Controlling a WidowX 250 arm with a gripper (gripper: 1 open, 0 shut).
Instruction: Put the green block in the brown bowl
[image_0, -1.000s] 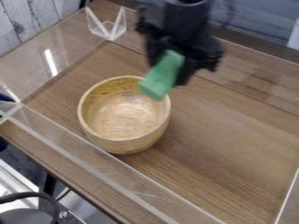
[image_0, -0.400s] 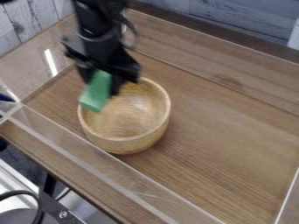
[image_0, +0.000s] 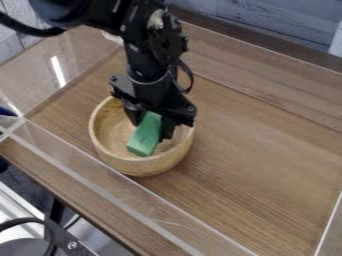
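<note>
Single overhead-oblique view. The pincer (image_0: 151, 112) points steeply downward over the brown bowl (image_0: 110, 146), left of centre in the frame, and is clamped on the upper end of the green block (image_0: 144, 136). The block hangs tilted inside the bowl's opening, its lower end low against the near inner wall; whether it touches the wood cannot be told.

Risks, as judged from this pose: (1) if the jaws part while the block leans this way, it may tip against the wall and come to rest propped on the rim, or slide out over the near edge; (2) a further descent could press the block into the bowl and shove the bowl across the worktop (image_0: 254, 180), since nothing visibly holds it in place (the clear panels only fence the working area).

Appearance: the block is 1 small bright green bar, elongated, with flat matte faces, much shorter than the bowl is wide. The bowl is round, light brown, with visible grain and a thick rounded rim.
</note>
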